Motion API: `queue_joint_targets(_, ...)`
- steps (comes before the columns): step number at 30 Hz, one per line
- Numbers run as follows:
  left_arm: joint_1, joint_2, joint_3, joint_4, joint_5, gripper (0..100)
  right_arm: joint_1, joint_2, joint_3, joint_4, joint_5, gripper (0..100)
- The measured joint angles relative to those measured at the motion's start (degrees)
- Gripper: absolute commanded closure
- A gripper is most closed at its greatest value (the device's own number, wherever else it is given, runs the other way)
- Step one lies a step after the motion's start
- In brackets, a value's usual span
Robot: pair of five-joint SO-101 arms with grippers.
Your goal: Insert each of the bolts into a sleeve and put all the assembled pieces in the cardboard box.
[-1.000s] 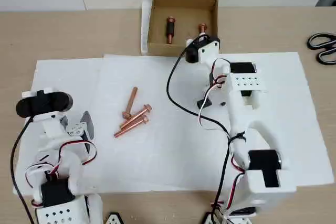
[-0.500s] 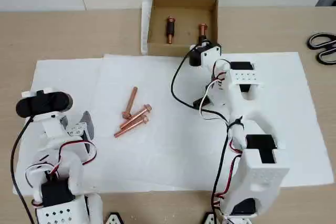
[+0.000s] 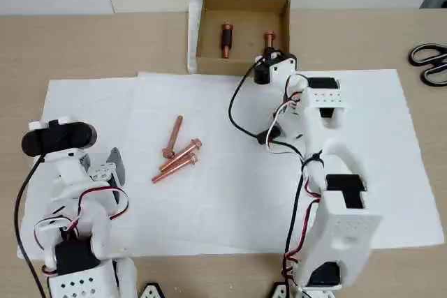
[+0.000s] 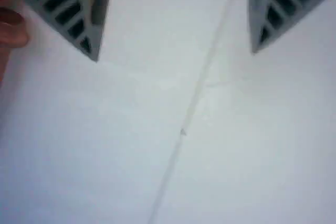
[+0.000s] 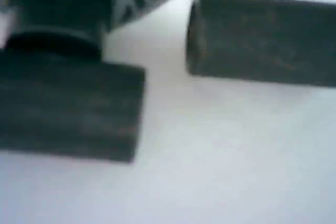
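three bolts (image 3: 180,156) near left gripper (image 4: 174,51)

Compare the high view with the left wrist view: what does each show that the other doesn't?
High view adds: the cardboard box holding two assembled pieces, three loose bolts, scissors. Left wrist adds: a close look at the left tool's wide-open fingers over the white paper's seam. Shared: the paper, the left tool, one bolt's end.
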State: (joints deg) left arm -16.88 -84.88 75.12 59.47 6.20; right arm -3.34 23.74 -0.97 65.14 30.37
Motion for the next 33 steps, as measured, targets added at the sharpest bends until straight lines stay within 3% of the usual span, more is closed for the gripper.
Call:
queue_joint_targets(7, 0.0, 0.0, 0.0, 0.0, 0.0, 82, -0.5, -1.8, -4.5, 11.3, -0.1, 99.5)
queue_joint_targets(15, 0.0, 0.0, -0.1, 0.8, -0.1, 82, -4.1, -15.6, -7.6, 21.8, -4.6, 99.5)
queue_joint_targets(20, 0.0, 2.4, -7.3, 6.1, -5.3, 82, -5.7, -23.6, -7.6, 28.2, -7.6, 99.5)
queue_joint_targets(27, 1.1, 27.7, -28.0, 10.6, -7.9, 82, -5.5, -28.3, -7.6, 32.0, -10.5, 99.5)
queue_joint_targets(29, 3.6, 36.8, -34.1, 13.1, -9.7, 82, -5.5, -28.6, -7.6, 32.1, -11.3, 99.5)
queue_joint_targets(33, 12.7, 50.9, -42.6, 18.7, -20.0, 82, -5.5, -28.6, -7.6, 32.1, -11.4, 99.5)
